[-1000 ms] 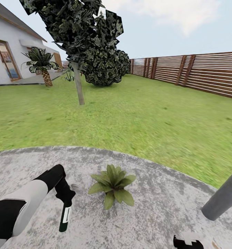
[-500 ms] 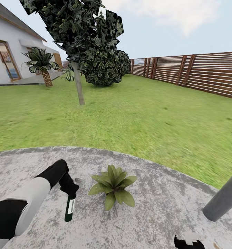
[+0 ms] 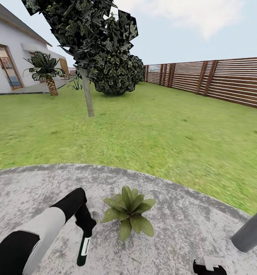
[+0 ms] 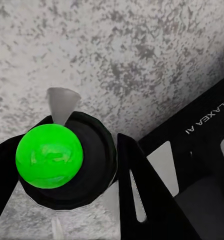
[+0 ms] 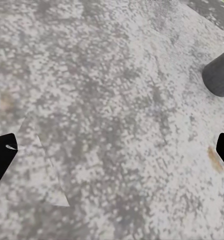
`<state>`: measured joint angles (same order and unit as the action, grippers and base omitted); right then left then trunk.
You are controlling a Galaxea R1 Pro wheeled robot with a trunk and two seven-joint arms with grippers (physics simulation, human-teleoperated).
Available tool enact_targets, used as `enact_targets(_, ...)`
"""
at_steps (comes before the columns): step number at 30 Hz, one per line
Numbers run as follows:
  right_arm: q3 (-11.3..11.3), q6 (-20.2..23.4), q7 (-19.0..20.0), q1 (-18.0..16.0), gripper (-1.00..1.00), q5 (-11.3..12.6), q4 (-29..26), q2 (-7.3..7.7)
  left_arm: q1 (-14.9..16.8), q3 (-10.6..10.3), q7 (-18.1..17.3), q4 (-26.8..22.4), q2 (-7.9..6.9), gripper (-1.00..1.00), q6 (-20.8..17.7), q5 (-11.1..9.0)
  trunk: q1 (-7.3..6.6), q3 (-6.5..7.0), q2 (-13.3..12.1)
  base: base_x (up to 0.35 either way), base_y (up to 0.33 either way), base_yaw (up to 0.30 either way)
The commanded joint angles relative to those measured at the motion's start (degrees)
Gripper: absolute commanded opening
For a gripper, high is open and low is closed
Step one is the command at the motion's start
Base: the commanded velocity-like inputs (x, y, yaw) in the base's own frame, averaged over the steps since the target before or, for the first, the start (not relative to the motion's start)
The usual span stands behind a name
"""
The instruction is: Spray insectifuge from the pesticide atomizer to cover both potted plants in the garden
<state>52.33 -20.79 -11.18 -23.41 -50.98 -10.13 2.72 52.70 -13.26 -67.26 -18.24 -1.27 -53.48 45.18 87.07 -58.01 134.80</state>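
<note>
1. Left gripper (image 3: 86, 229): fingers clamped on the top of the pesticide atomizer (image 3: 83, 248). Bottle hangs below the gripper, near upright, dark green body with white label, base just above the paving.
2. Left wrist view: gripper fingers (image 4: 142, 190) pressed against the atomizer's round dark body (image 4: 87, 165), seen end-on; a bright green ball (image 4: 49, 156) sits over it. What the ball is, cannot tell.
3. Potted plant (image 3: 129, 212): light-green rosette on the round paving (image 3: 174, 214), just right of the left gripper and atomizer, not touching. Its pot is hidden under the leaves.
4. Right gripper (image 3: 209, 266): at the bottom edge of the head view, well apart from plant and atomizer. Right wrist view shows two dark fingertips (image 5: 2, 155) at opposite edges of the picture, spread wide, nothing between them but paving.
5. Grey post (image 3: 252, 231) rises from the paving on the right; its base also shows in the right wrist view.
6. Beyond the paving: lawn (image 3: 143, 130), tree (image 3: 88, 38), palm (image 3: 46, 70), house (image 3: 10, 57), brown slatted fence (image 3: 220, 78).
</note>
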Motion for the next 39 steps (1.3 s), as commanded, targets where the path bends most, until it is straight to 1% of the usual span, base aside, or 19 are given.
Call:
enact_targets(1,0.4,-0.26,-0.25,-0.02,1.0,-0.61,0.11,0.01,0.38,-0.3,-2.65,-0.27,1.52,-1.0,-0.77,0.73,-0.01,-0.05,0.02,0.0,0.0,0.0)
enact_targets(2,0.4,-0.25,-0.25,-0.04,1.0,-0.61,0.11,0.01,0.51,-0.69,-2.91,-0.28,1.76,-1.0,-0.9,0.76,-0.01,-0.05,0.02,0.0,0.0,0.0)
enact_targets(3,0.4,-0.26,-0.25,-0.03,1.0,-0.61,0.11,0.01,1.45,-1.12,-3.13,-0.35,2.04,-1.0,-1.71,0.78,-0.01,-0.05,0.02,0.0,0.0,0.0)
enact_targets(6,0.4,-0.27,-0.25,-0.05,1.0,-0.61,0.11,0.01,3.98,-1.36,-3.26,-0.23,2.48,-1.0,-2.8,0.63,-0.01,-0.05,0.02,0.0,0.0,0.0)
enact_targets(9,0.4,-0.29,-0.27,-0.02,1.0,-0.61,0.03,0.01,4.79,-2.1,-4.08,0.13,2.44,-1.0,-2.93,0.61,-0.01,-0.05,0.02,0.0,0.0,0.0)
enact_targets(11,0.4,-0.29,-0.32,-0.02,1.0,-0.61,0.02,0.03,4.86,-3.92,-7.15,0.2,2.25,-1.0,-2.92,0.67,-0.01,-0.05,0.02,0.0,0.0,0.0)
enact_targets(12,0.4,-0.29,-0.33,-0.01,1.0,-0.61,0.04,0.02,4.67,-5.4,-8.92,0.2,2.17,-1.0,-2.91,0.73,-0.01,-0.05,0.02,0.0,0.0,0.0)
enact_targets(13,0.4,-0.29,-0.33,-0.03,1.0,-0.61,0.03,0.02,4.47,-6.62,-9.85,0.1,2.03,-1.0,-2.92,0.75,-0.01,-0.05,0.02,0.0,0.0,0.0)
enact_targets(14,0.4,-0.3,-0.33,-0.01,1.0,-0.61,0.02,0.04,4.26,-8.65,-10.7,-0.01,1.92,-1.0,-2.93,0.77,-0.01,-0.05,0.02,0.0,0.0,0.0)
enact_targets(16,0.4,-0.3,-0.34,-0.01,1.0,-0.61,0.02,0.04,4.06,-11.38,-11.29,-0.07,1.83,-1.0,-2.96,0.76,-0.01,-0.05,0.02,0.0,0.0,0.0)
enact_targets(18,0.4,-0.31,-0.34,0.0,1.0,-0.61,0.02,0.03,4.07,-12.39,-11.54,-0.11,1.76,-1.0,-3.01,0.74,-0.01,-0.05,0.02,0.0,0.0,0.0)
enact_targets(22,0.4,-0.31,-0.34,-0.02,1.0,-0.61,0.02,0.03,4.8,-12.55,-11.66,-0.19,1.71,-1.0,-3.24,0.75,-0.01,-0.05,0.02,0.024,0.0,0.0)
enact_targets(26,0.4,-0.31,-0.4,-0.03,1.0,-0.61,0.02,0.07,5.16,-12.44,-11.78,-0.21,1.78,-1.0,-3.35,0.63,-0.01,-0.05,0.02,0.219,0.0,0.0)
enact_targets(32,0.4,-0.31,-0.42,-0.05,1.0,-0.61,0.02,0.02,4.4,-12.58,-11.38,-0.18,1.49,-1.0,-3.16,0.86,-0.01,-0.05,0.02,0.037,0.0,-0.001)
enact_targets(34,0.4,-0.31,-0.43,-0.02,1.0,-0.61,0.02,0.01,4.35,-12.63,-11.27,-0.12,0.35,-1.0,-3.12,0.87,-0.01,-0.03,0.02,0.002,0.0,-0.118)
enact_targets(35,0.4,-0.31,-0.43,-0.02,1.0,-0.61,0.02,0.01,4.28,-12.66,-11.31,0.36,-2.64,-1.0,-3.02,0.87,-0.01,-0.01,0.02,0.0,0.0,-0.236)
enact_targets(36,0.4,-0.31,-0.43,-0.03,1.0,-0.61,0.02,0.01,4.25,-12.66,-11.31,0.44,-3.14,-1.0,-2.99,0.86,-0.01,0.0,0.02,0.0,0.0,-0.162)
enact_targets(37,0.4,-0.31,-0.43,-0.03,1.0,-0.61,0.02,0.01,3.55,-12.67,-11.3,0.49,-3.59,-1.0,-2.97,0.84,-0.01,0.01,0.02,0.0,0.0,-0.083)
enact_targets(39,0.4,-0.31,-0.43,-0.02,1.0,-0.61,0.02,0.01,1.51,-12.62,-11.25,0.09,-3.69,-1.0,-2.95,0.86,-0.01,0.02,0.02,0.0,0.0,-0.04)
